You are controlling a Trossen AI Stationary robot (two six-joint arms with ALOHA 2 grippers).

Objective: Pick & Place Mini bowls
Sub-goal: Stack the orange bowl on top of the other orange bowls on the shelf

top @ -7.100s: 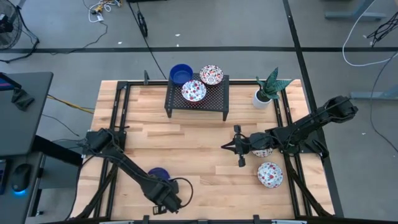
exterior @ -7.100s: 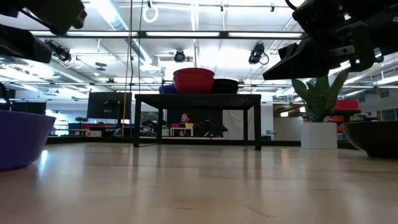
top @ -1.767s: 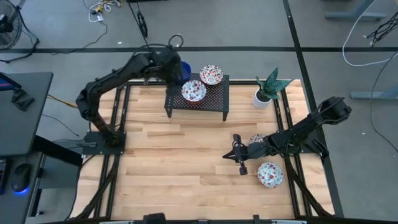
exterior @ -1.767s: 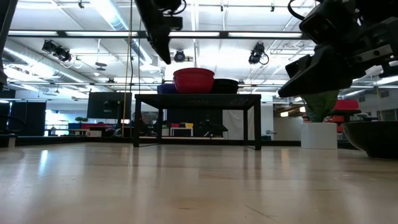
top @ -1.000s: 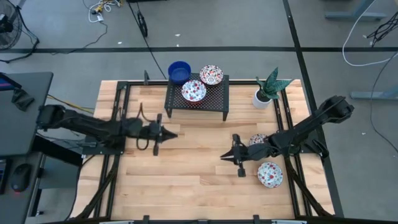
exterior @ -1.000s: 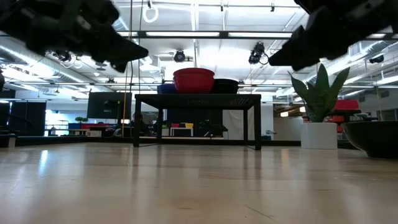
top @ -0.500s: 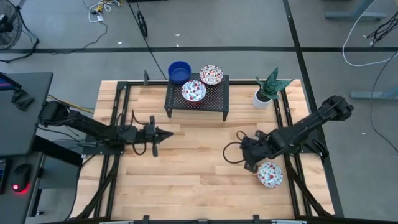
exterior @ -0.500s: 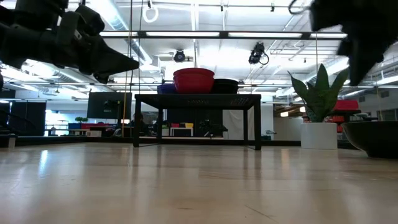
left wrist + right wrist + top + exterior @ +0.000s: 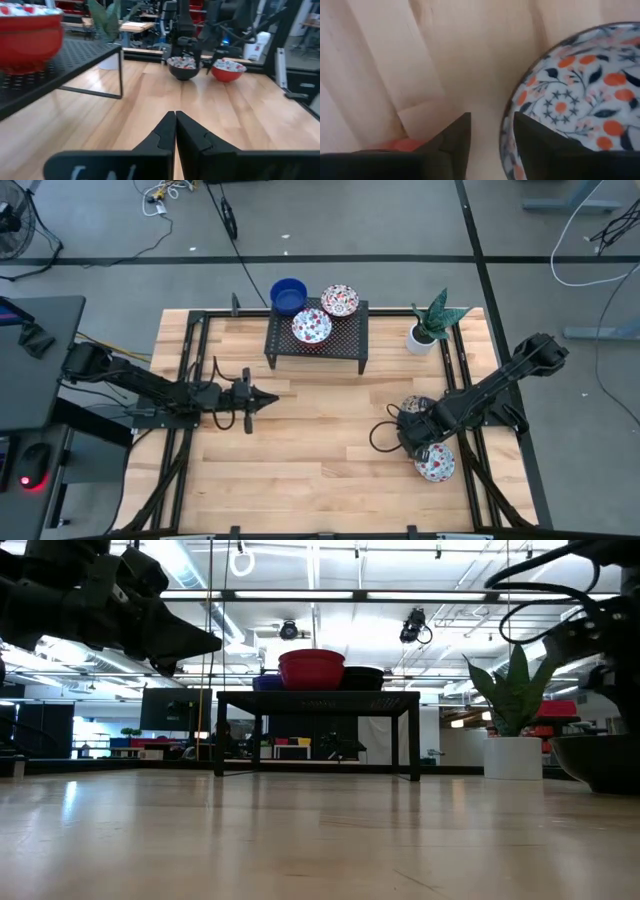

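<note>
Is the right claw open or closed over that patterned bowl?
Open: the right claw shows a gap between its fingers beside the patterned bowl.

high: overhead, straight down | low: tabletop level | wrists: left forward, right down (both see table (image 9: 300, 440))

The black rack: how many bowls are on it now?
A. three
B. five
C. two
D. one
A: the high view shows the blue bowl and two patterned bowls on the rack.
</note>
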